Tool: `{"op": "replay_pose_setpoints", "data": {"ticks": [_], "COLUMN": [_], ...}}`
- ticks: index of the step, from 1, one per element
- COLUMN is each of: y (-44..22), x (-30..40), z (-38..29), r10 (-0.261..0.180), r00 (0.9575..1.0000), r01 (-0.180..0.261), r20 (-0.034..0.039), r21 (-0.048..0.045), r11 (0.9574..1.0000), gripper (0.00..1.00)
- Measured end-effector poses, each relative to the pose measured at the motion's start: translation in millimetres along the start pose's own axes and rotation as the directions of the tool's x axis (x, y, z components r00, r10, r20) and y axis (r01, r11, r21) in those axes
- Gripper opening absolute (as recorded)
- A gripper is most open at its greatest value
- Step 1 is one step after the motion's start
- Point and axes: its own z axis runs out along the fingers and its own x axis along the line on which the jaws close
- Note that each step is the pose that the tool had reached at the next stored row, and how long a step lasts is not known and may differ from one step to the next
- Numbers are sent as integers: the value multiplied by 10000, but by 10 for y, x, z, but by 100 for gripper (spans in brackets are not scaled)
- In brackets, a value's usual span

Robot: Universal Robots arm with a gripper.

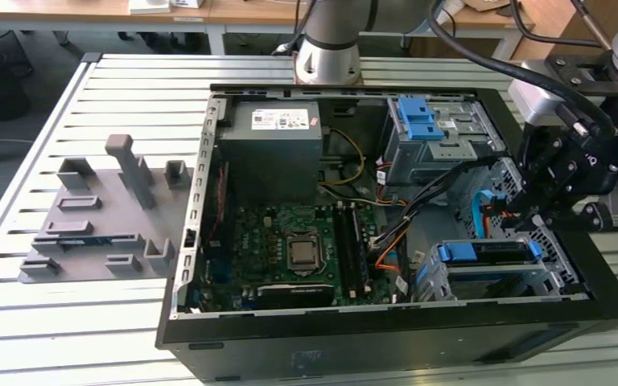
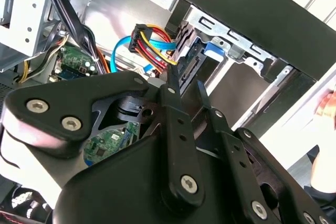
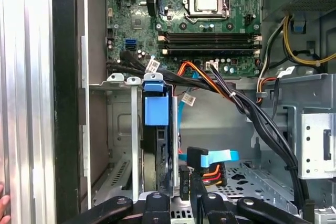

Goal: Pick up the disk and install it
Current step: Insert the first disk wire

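- Your disk (image 3: 156, 129) stands on edge in the case's (image 1: 395, 338) bay, long axis running down, blue tab up.
- Your tool (image 3: 181, 203) hovers just beside it, fingers nearly closed, holding nothing.

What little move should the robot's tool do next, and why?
Probably a small move to the loose cable connector, then closing the fingers on it. The tool sits right at the disk's end, and the connector still lies loose close by, so it may need plugging in.

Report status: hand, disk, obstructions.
Hand inside case, at drive bay. Disk upright in bay slot. Blue cable close beside it.
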Motion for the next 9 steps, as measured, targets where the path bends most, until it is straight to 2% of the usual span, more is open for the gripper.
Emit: {"op": "replay_pose_setpoints", "data": {"ticks": [9], "y": [9], "x": [2], "z": [58], "r10": [-51], "r00": [10000], "r01": [50], "r20": [30], "r21": [57], "r11": [10000], "gripper": [30]}}
